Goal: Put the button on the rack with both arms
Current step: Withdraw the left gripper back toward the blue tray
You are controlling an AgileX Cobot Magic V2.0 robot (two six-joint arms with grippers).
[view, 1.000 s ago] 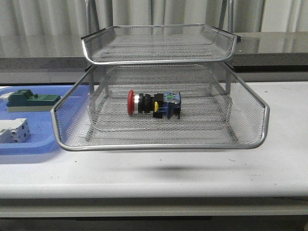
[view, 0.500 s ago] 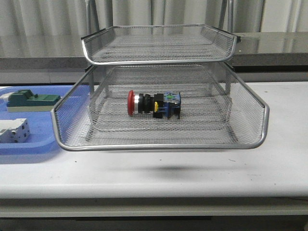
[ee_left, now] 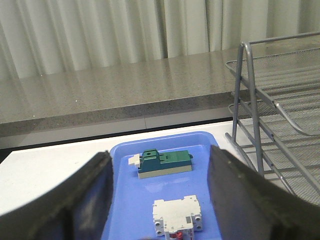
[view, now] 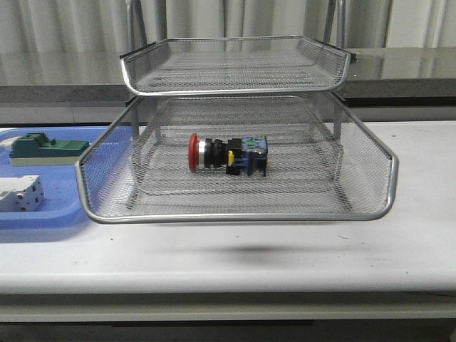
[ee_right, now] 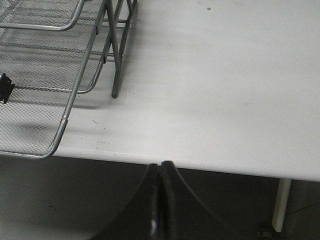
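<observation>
In the pulled-out middle tray of the rack (view: 239, 153) the button (view: 226, 155) lies on its side, red cap toward the left arm's side, blue end toward the right; it rests on the mesh floor, well in from every rim, which I judge keeps it from rolling out; the tier above it holds nothing that I can see. The tray juts forward over the table (view: 285, 256), probably drawn out so the button could go in from above; by my reading the placing is done, and sliding the tray home may remain. Neither arm shows in the front view. The left tool (ee_left: 159, 200) is spread wide with nothing between its fingers; it is held level, facing the blue tray (ee_left: 130, 200) from short of its near side, which holds a green block (ee_left: 165, 162) and a white terminal block (ee_left: 177, 215), set apart from each other. The right tool (ee_right: 162, 200) has its fingers pressed together on nothing, off the table's near edge, beside the rack's corner.
</observation>
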